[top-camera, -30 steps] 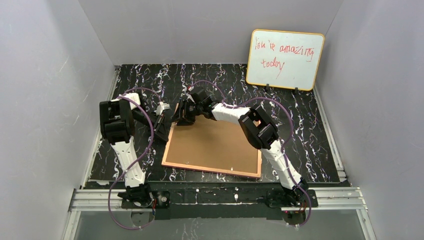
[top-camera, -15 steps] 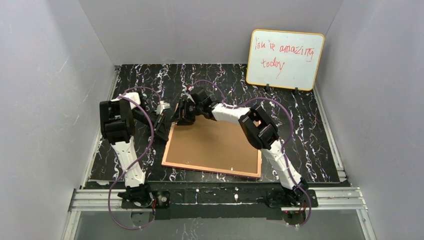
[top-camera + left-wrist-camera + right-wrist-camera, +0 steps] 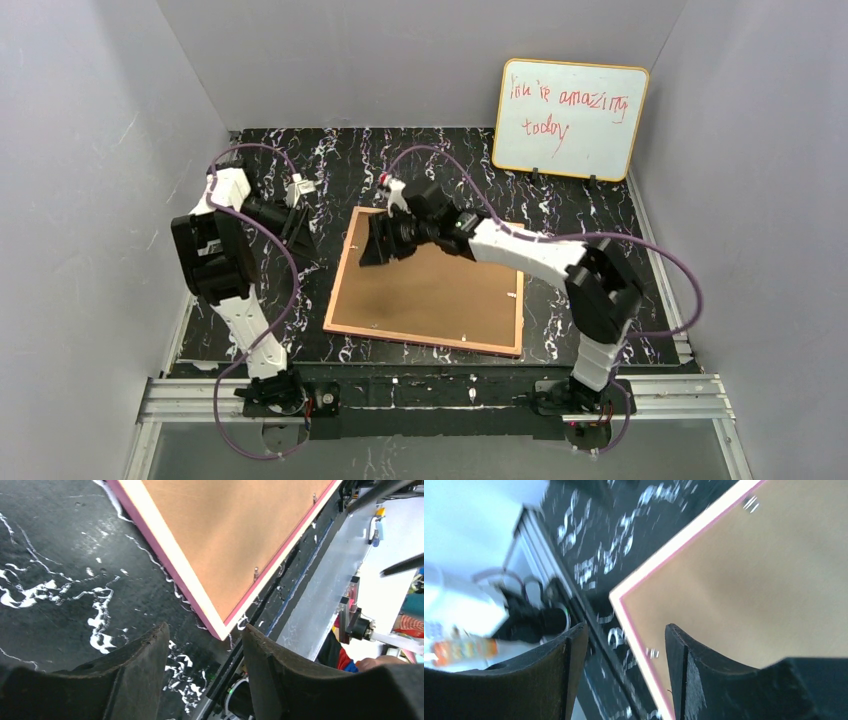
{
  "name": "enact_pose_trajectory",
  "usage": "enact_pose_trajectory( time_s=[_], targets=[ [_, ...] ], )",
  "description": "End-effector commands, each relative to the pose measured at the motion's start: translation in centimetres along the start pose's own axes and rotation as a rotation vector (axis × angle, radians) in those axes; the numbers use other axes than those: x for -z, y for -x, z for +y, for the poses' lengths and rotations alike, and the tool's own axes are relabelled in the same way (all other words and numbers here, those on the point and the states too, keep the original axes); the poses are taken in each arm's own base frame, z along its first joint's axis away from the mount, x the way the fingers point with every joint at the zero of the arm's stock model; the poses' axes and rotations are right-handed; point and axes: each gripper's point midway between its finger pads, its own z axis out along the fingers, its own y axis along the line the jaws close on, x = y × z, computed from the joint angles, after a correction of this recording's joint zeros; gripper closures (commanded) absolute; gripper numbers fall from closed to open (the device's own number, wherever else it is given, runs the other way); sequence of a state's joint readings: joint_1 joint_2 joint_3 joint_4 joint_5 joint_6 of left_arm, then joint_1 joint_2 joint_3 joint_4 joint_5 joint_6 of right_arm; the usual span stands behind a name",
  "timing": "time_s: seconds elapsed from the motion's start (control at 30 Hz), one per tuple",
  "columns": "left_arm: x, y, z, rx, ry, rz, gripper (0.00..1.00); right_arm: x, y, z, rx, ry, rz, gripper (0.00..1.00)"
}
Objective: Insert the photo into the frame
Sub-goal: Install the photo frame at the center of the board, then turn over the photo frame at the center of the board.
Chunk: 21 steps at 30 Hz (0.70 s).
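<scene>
Pink thin-bordered rectangular picture frame (image 3: pixel 430 300) lies flat, back side up, mid black white-veined marble-look worktop (image 3: pixel 600 230); the brown hardboard backing fills it, with small metal tabs along the edge. Left gripper (image 3: pixel 205 670) sits off the frame's left side, apart from it and above bare worktop. Its jaws are moderately apart with nothing between them, and the frame's near corner shows just beyond. Right gripper (image 3: pixel 624 670) is over the frame's far-left area. Its jaws are well apart and empty; contact with the backing cannot be told, as the wrist view is blurred. Yellow-edged whiteboard with red writing (image 3: pixel 570 118) leans at the far right wall.
</scene>
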State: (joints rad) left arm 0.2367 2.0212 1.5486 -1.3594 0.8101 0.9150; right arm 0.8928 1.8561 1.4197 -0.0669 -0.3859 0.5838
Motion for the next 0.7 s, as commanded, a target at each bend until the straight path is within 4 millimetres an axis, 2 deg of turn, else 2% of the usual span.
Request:
enact_pose_trajectory(
  time_s=[0.0,0.03,0.07,0.2,0.3,0.4,0.67],
  targets=[
    [1.4,-0.9,-3.7,-0.074,0.002,0.002,0.24,2.2,-8.9,-0.6,0.189,-0.128,0.181,0.33],
    [1.5,-1.1,-3.9,-0.085,0.012,0.005,0.05,2.7,-10.0,-0.7,0.208,-0.151,0.194,0.33],
    [1.8,-1.3,-4.2,-0.101,0.027,0.006,0.02,3.2,-10.9,-0.7,0.231,-0.17,0.204,0.33],
    [3.0,-2.0,-5.0,-0.157,0.103,0.023,0.02,4.3,-13.5,0.0,0.317,-0.222,0.229,0.34],
    [4.0,-2.4,-5.7,-0.182,0.176,0.025,0.02,4.4,-15.1,0.5,0.369,-0.237,0.255,0.34],
    [4.7,-2.8,-5.4,-0.178,0.258,0.023,0.02,4.3,-16.5,0.7,0.417,-0.258,0.289,0.35],
    [7.1,-2.2,-4.1,-0.173,0.497,-0.062,0.02,4.2,-18.1,-0.7,0.515,-0.345,0.325,0.39]
  ],
)
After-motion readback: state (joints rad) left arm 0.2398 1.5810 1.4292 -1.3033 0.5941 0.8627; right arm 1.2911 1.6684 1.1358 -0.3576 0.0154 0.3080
